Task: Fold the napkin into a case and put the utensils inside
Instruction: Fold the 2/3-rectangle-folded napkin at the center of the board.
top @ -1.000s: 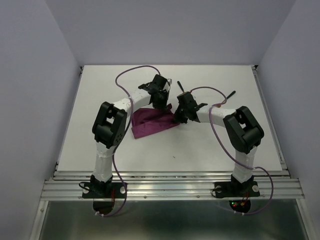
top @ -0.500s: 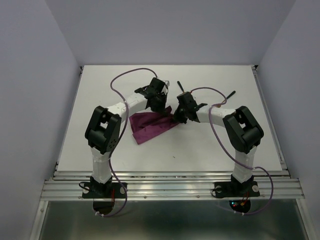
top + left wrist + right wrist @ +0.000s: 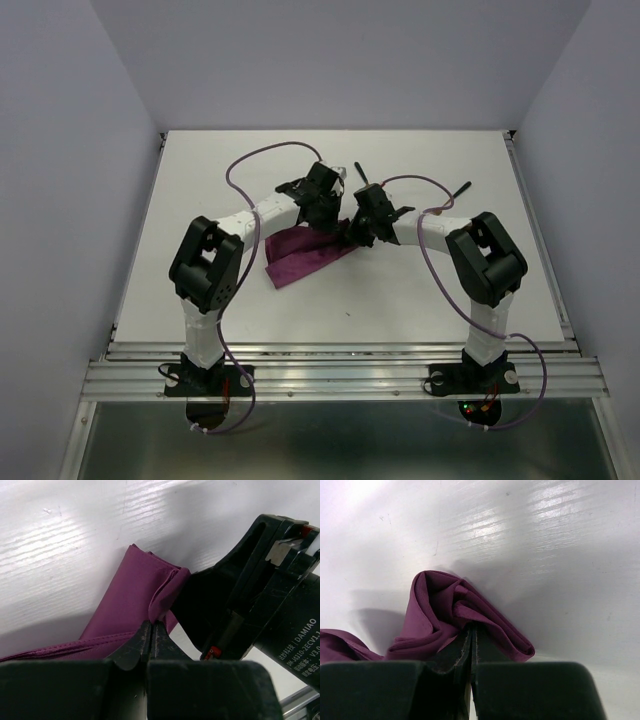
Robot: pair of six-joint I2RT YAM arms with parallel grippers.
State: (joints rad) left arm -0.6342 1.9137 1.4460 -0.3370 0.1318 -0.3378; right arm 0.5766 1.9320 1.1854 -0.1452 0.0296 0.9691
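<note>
Showed a white table (image 3: 200,290), matte and faintly scratched, filling the middle of the view from above. Was closed in behind the table by a plain pale lavender back wall (image 3: 340,60). Was flanked at the table's sides by a matching left wall (image 3: 60,200) and right wall (image 3: 600,200), all bare. Was edged along the table's near side by ribbed aluminium rails (image 3: 340,372), and down the table's right side by a thinner metal strip (image 3: 545,250). Gave way below the rails to a dull grey-green surface (image 3: 340,440), floor or shelf unclear. Was lit softly and evenly, with streaks of glare (image 3: 485,527) on the tabletop up close.
</note>
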